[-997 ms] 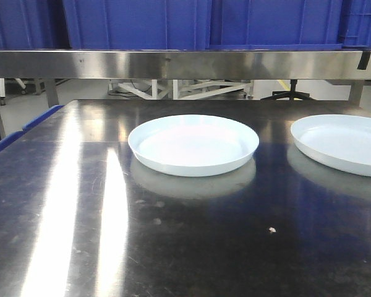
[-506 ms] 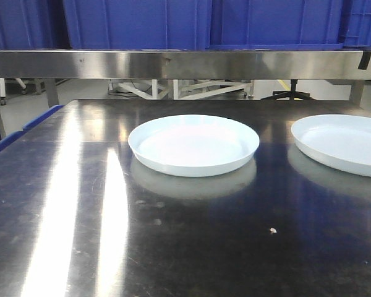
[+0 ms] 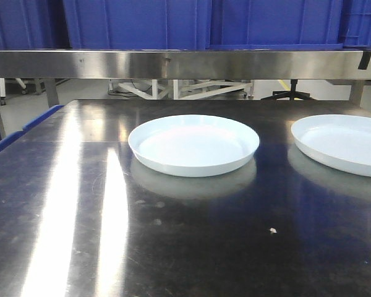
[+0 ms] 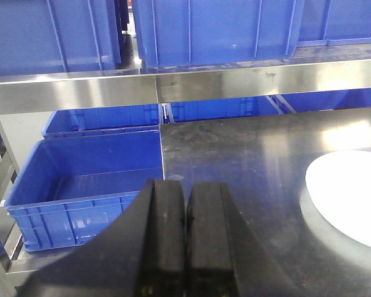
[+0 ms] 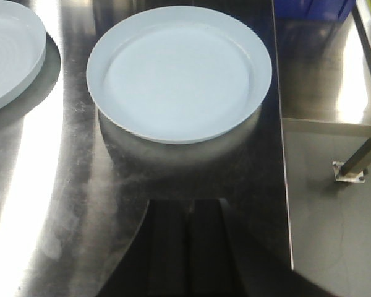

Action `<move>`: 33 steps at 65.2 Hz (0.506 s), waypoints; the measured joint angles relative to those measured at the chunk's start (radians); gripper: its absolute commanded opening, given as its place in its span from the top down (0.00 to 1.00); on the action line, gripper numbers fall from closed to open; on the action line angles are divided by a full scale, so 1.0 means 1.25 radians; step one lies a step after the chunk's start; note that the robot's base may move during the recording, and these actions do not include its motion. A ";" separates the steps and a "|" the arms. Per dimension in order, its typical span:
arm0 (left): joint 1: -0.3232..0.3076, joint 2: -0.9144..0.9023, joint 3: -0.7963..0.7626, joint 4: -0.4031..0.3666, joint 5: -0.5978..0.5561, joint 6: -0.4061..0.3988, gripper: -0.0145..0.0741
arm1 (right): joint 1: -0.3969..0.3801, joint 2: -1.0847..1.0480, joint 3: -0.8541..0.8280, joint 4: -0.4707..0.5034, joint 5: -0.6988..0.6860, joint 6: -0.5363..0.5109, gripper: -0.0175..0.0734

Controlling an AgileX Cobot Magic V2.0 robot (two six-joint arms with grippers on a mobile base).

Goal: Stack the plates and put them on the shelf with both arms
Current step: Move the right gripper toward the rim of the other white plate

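Note:
Two white plates lie apart on the dark steel table (image 3: 191, 247). One plate (image 3: 193, 145) sits near the table's middle, the other plate (image 3: 343, 143) at the right, cut by the frame edge. Above the table's far edge runs the steel shelf (image 3: 185, 64). No arm shows in the front view. In the left wrist view my left gripper (image 4: 185, 189) is shut and empty near the table's left edge, with the middle plate (image 4: 349, 198) off to its right. My right gripper (image 5: 187, 204) is shut and empty, just short of the right plate (image 5: 178, 73); the middle plate (image 5: 9, 52) shows at upper left.
Blue crates (image 3: 191, 23) stand on the shelf. More blue bins (image 4: 89, 179) sit low beside the table's left edge. A steel ledge and floor (image 5: 331, 173) lie past the table's right edge. An office chair base (image 3: 290, 94) stands behind the table.

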 measured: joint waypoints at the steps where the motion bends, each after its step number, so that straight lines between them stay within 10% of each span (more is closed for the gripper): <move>1: 0.000 0.000 0.000 0.000 0.000 0.000 0.74 | 0.000 0.011 -0.006 0.004 0.002 0.000 0.75; 33: 0.000 0.000 0.000 0.000 0.000 0.000 0.74 | -0.057 0.391 -0.223 0.064 0.043 0.000 0.75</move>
